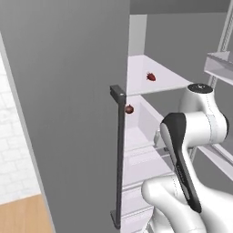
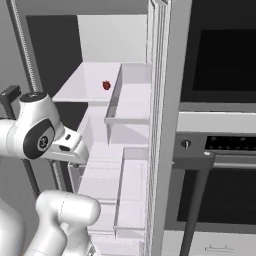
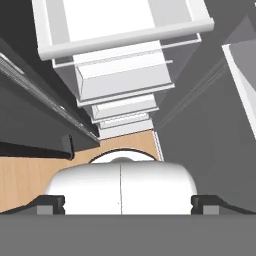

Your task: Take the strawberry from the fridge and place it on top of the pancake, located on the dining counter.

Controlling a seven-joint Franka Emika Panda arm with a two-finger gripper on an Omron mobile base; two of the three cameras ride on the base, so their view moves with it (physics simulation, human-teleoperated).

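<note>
The fridge (image 1: 68, 113) stands with its right door swung open and its left door shut. The strawberry (image 1: 151, 76) lies on an upper white shelf (image 2: 80, 85) inside, small and bright red, and is seen again as the strawberry (image 2: 106, 85) from the right. My arm is folded in front of the open compartment, below that shelf. The hand points downward over the stacked clear drawers (image 3: 125, 80). My gripper (image 3: 128, 204) is open, its fingertips (image 3: 52, 204) wide apart with nothing between them. The pancake and the dining counter are out of view.
A darker brownish-red round fruit (image 1: 129, 109) sits on the shelf below, close to the dark bar handle (image 1: 119, 154) of the shut door. White door bins (image 2: 131, 100) line the open door. An oven with a long handle (image 2: 196, 200) stands to the right. Wood floor (image 1: 22, 214) lies below.
</note>
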